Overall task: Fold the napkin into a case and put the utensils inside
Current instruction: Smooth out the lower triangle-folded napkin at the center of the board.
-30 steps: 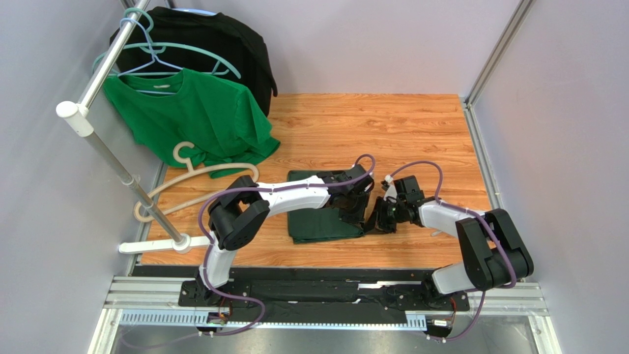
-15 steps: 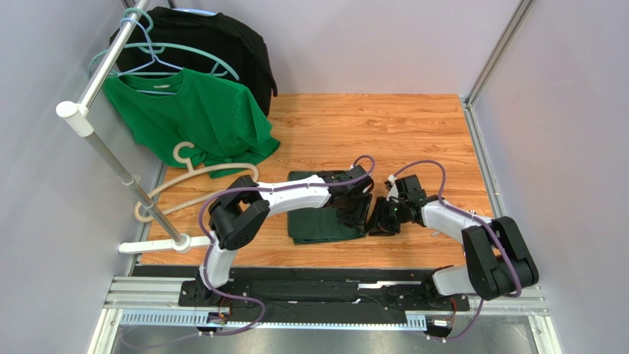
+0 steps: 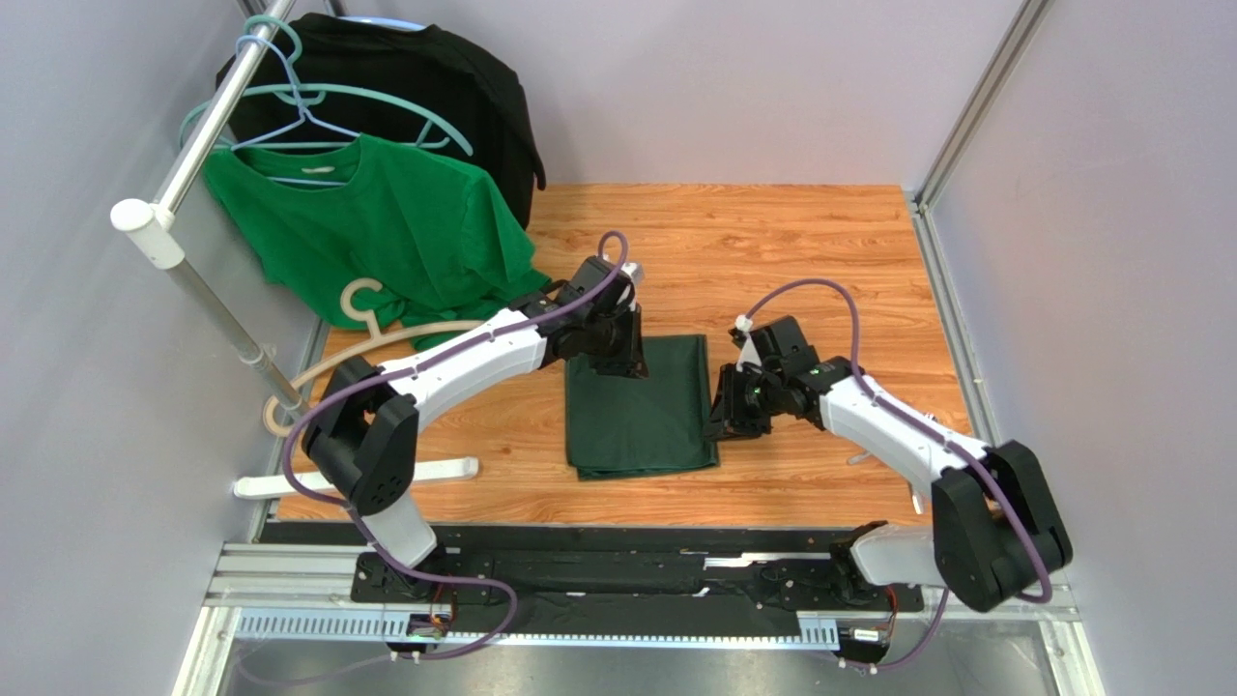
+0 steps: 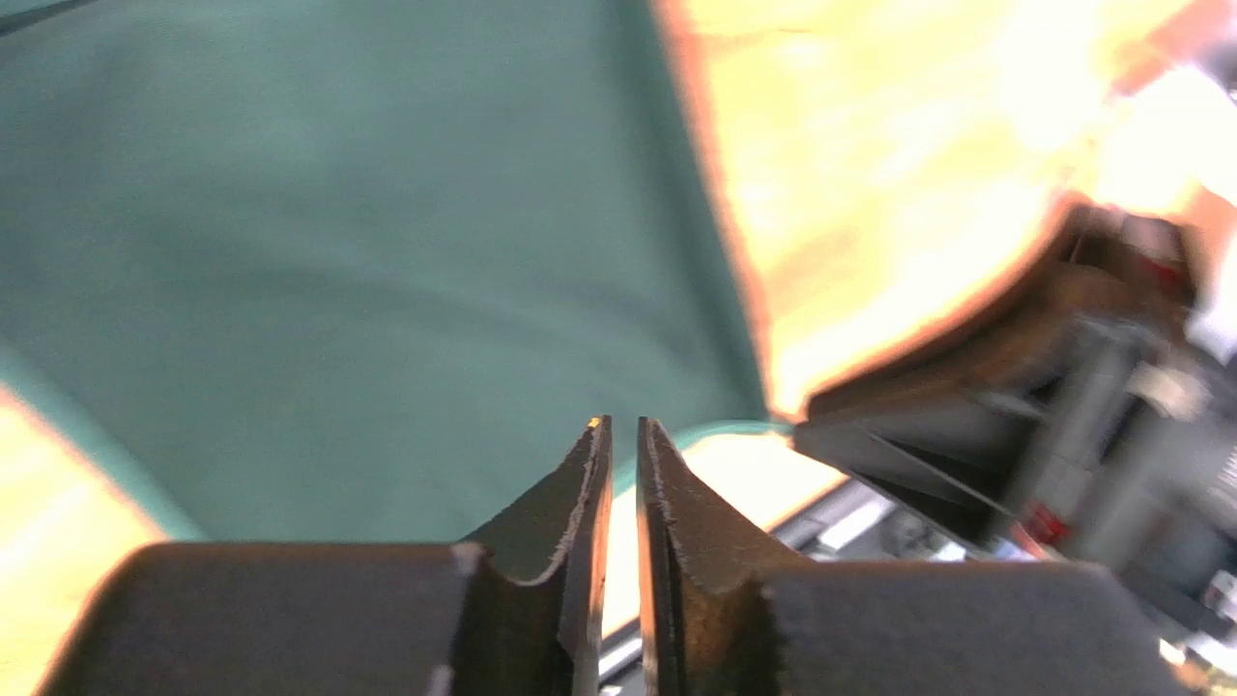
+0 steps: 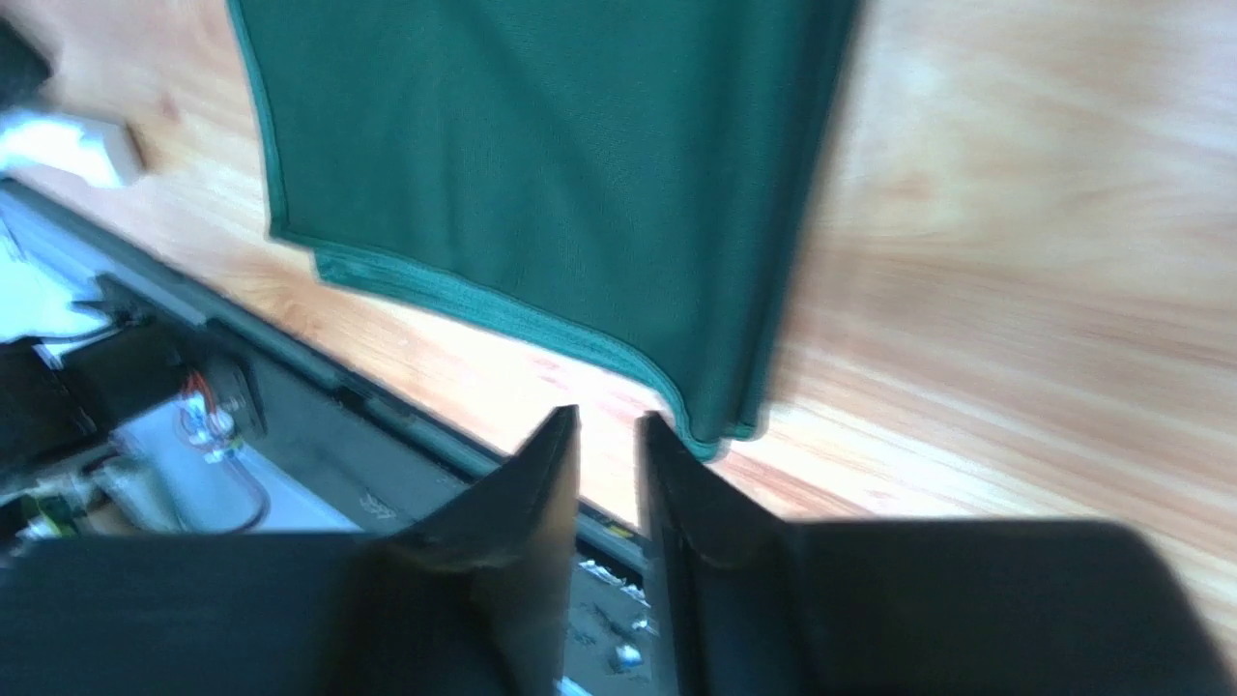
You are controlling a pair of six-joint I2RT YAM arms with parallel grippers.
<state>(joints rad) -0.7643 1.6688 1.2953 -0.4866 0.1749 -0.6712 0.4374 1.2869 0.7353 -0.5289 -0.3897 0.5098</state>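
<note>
The dark green napkin point(image 3: 642, 413) lies flat on the wooden table as a folded, layered rectangle. It fills the left wrist view, napkin point(image 4: 363, 261), and the top of the right wrist view, napkin point(image 5: 552, 174), where its stacked hems show. My left gripper point(image 3: 627, 353) hovers over the napkin's far left corner. Its jaws point(image 4: 620, 424) stand a narrow slit apart with nothing between them. My right gripper point(image 3: 720, 416) sits just off the napkin's right edge, open and empty point(image 5: 607, 418). Utensils lie partly hidden under the right arm.
A bright green T-shirt point(image 3: 385, 232) and a black garment point(image 3: 421, 87) hang from a metal rack point(image 3: 203, 290) at the back left. A beige hanger point(image 3: 378, 341) lies beside the left arm, and the rack's white foot point(image 3: 363, 476) reaches along the front left. Walls close both sides.
Both grippers have gone from shut to open. The left arm has swung from the napkin's right side to its far left corner, uncovering the cloth. The right gripper has shifted slightly farther away.
</note>
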